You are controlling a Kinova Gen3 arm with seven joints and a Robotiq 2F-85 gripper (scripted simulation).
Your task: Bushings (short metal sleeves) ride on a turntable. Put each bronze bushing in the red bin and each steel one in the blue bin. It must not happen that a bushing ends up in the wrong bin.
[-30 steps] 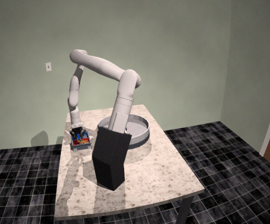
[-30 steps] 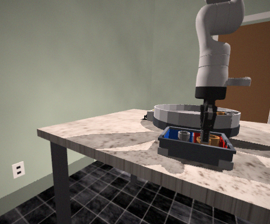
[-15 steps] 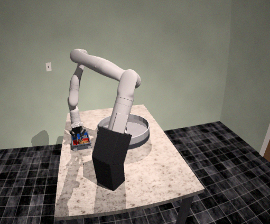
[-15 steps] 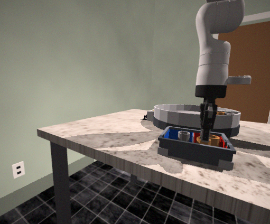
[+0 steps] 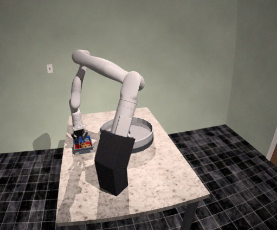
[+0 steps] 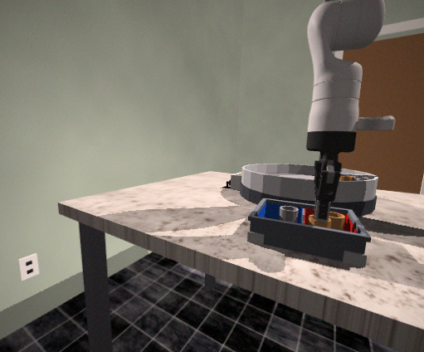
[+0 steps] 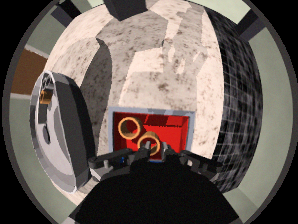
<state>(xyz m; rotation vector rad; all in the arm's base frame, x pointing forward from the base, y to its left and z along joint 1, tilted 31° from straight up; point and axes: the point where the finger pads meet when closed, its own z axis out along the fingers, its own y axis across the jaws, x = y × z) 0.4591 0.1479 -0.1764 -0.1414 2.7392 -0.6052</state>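
Note:
My gripper [image 5: 81,142] [image 6: 323,217] [image 7: 156,146] is open by a narrow gap, low over the red bin [image 7: 176,134]. In the wrist view one fingertip is over the hole of a bronze bushing [image 6: 319,223] and the other just outside its wall; I see no firm grip. A second bronze bushing [image 6: 337,221] [image 7: 122,131] stands beside it in the red bin. A steel bushing [image 6: 289,215] stands in the blue bin [image 6: 263,212]. On the turntable [image 6: 268,183] [image 7: 57,155] are a bronze bushing [image 6: 346,178] [image 7: 45,97] and steel at the rim.
Both bins are halves of one dark grey tray [image 5: 84,152] [image 6: 301,241] with raised walls. The turntable's high wall stands close behind the tray in the exterior view. The arm's black base [image 5: 113,163] stands on the speckled table [image 5: 159,184].

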